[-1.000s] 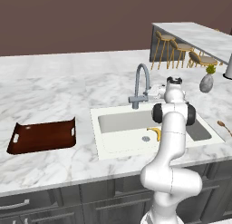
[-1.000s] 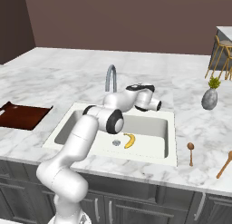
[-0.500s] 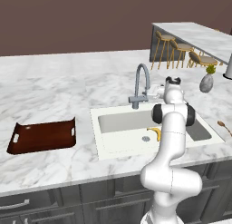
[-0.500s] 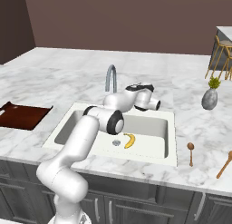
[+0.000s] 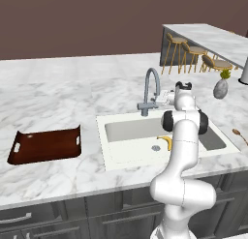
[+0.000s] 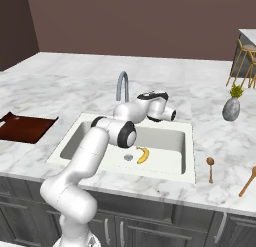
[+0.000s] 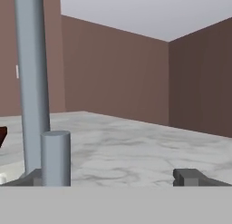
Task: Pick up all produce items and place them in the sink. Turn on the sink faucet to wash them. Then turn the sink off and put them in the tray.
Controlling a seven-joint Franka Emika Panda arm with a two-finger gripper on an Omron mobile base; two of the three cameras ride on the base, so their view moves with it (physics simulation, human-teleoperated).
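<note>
a: where does it stand? the banana point(image 6: 143, 154) is lying in the sink point(image 6: 167, 141), right beside the round drain, so the washing step looks to be next.

b: agreed. the gripper point(image 7: 113, 177) is up at the back of the basin, level with the base of the faucet point(image 5: 150, 90), and its jaws are spread wide with nothing between them. in the hand view the faucet's upright pipe and a short grey stub, probably the lever point(image 7: 55, 157), sit toward the left fingertip point(image 7: 32, 177).

a: so what worries you?

b: the lever is small and off to one side of the hand's line. if the hand pushes straight ahead, the fingers could slide past it or bump the pipe instead, and the water would stay off. a push at the wrong height might also skid off the top of the stub.

a: and the banana?

b: it's low in the basin, under the arm's elbow. a wide swing down could nudge it. later it must go to the tray point(image 5: 46, 145), well apart on the left counter, and a wet curved fruit could slip from a loose pinch on the way.
</note>
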